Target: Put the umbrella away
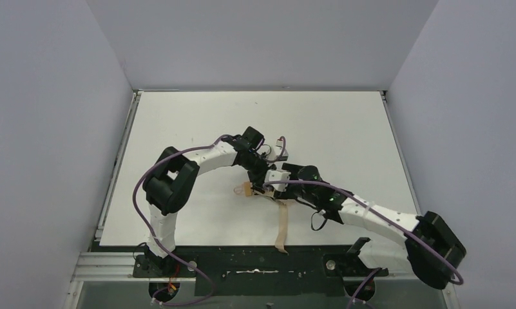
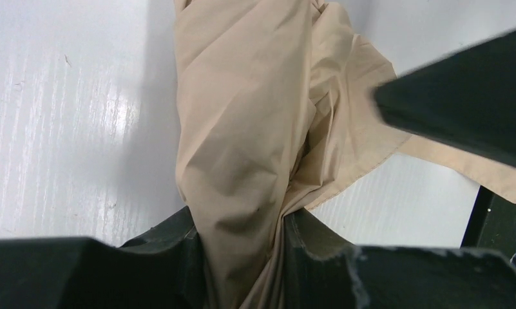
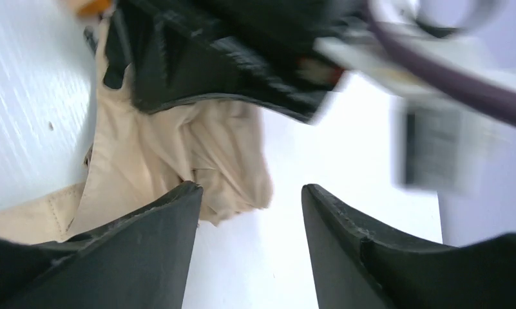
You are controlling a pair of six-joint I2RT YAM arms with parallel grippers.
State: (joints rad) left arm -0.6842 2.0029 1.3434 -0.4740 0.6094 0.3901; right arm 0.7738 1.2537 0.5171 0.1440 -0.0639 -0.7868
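Fabric of the umbrella [image 2: 242, 116] is being pinched by the left gripper [image 2: 239, 232]; the right gripper [image 3: 250, 193] is being held spread, empty. Loose folds should be gathered tight.

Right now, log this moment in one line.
left tool: shut on beige fabric folding umbrella | right tool: open, empty

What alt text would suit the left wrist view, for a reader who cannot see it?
The left gripper pinches the bunched beige-tan fabric umbrella between its two black fingers, above a glossy white table. A blurred black part of the other arm crosses the upper right corner.
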